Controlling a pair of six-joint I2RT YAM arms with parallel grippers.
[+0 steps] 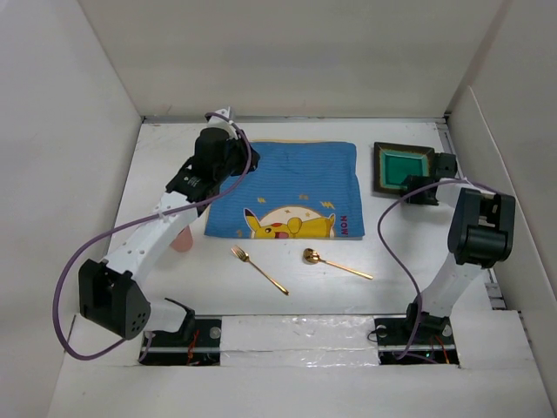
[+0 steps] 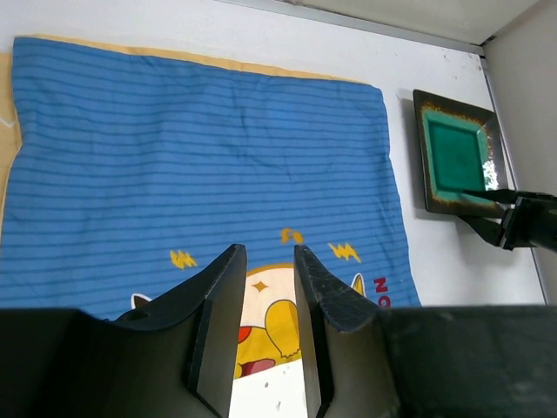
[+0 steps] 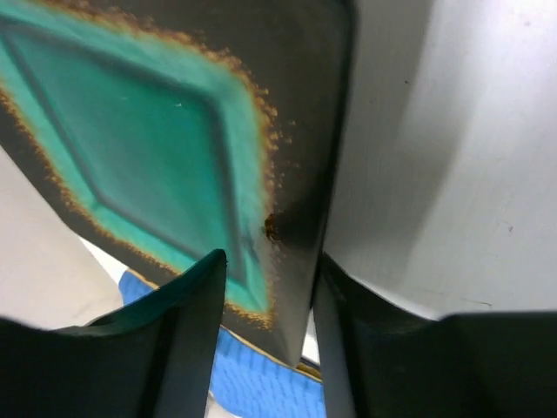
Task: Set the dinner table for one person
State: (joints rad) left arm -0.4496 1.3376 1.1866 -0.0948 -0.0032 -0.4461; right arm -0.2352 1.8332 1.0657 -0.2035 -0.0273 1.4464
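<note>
Firstly, table: the large flat matte white dinner table [image 1: 331,298] spans the floor between white wall panels. I judge it stiff and fixed, a surface to lay things on, not something to take hold of.
Fork: a slim gold metal fork [image 1: 258,268] lies flat at 6 o'clock, tines toward 10 o'clock. It is probably light, hard and slippery, and best pinched across mid-handle.
Spoon: a gold metal spoon [image 1: 335,263] lies at 5 o'clock, apart from the fork, with nothing in its bowl.
Pink thing: a pinkish object [image 1: 182,238] sits at 8 o'clock, partly hidden under the left arm. I cannot tell whether it is a cup.
Placemat: a blue striped cloth placemat [image 1: 291,174] with a yellow cartoon print lies flat from the centre toward 12 o'clock, with nothing on it. It looks soft and limp.
Left pincer: the left gripper [image 2: 265,252] hangs above the placemat, jaws narrowly parted with nothing between them.
Right pincer: the right gripper [image 3: 268,259] is at the plate's 5 o'clock rim, jaws astride that rim. I cannot tell whether they pinch it.
Plate: a square dark-rimmed green-glazed ceramic plate [image 1: 403,164] sits at 2 o'clock, near the placemat but apart from it, its well empty. I judge it rigid, weighty, breakable and slick, with the rim the only hold.
</note>
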